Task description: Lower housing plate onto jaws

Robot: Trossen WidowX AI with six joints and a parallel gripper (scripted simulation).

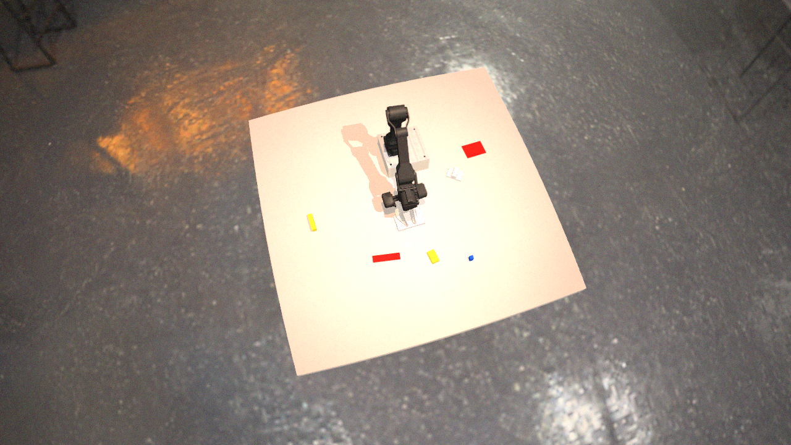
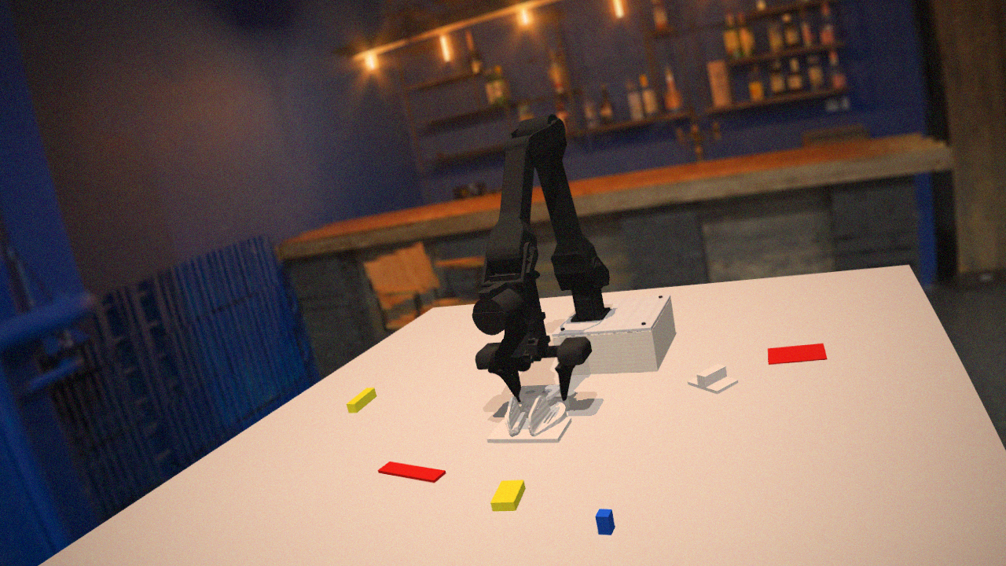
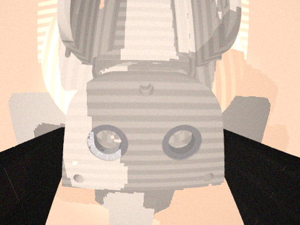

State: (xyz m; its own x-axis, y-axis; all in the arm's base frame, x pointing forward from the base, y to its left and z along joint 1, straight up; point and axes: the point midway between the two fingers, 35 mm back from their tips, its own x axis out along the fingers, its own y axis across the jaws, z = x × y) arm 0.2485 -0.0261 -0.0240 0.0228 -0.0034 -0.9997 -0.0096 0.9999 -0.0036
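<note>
My gripper [image 2: 542, 399] [image 3: 144, 137] is shut on the grey housing plate [image 3: 156, 109], with one black finger at each side edge. The plate has two large ringed holes, and pale surfaces show through them. The two pale jaws [image 2: 516, 417] [image 3: 90, 34] [image 3: 207, 34] reach out from under the plate's far edge, side by side. They rest over the white base plate [image 1: 399, 225] [image 2: 497, 437]. The plate hangs low over the rear ends of the jaws. The stubs and any gap beneath the plate are hidden. In the top view the wrist covers the fingertips.
The arm's white base box [image 1: 417, 146] [image 2: 622, 351] stands behind. A small white block on a thin plate [image 2: 712, 376] and a red square [image 1: 474, 149] [image 2: 796, 354] lie right. A red strip [image 2: 411, 472], yellow block [image 2: 508, 495] and blue block [image 2: 604, 521] lie in front; a yellow bar [image 2: 361, 399] lies left.
</note>
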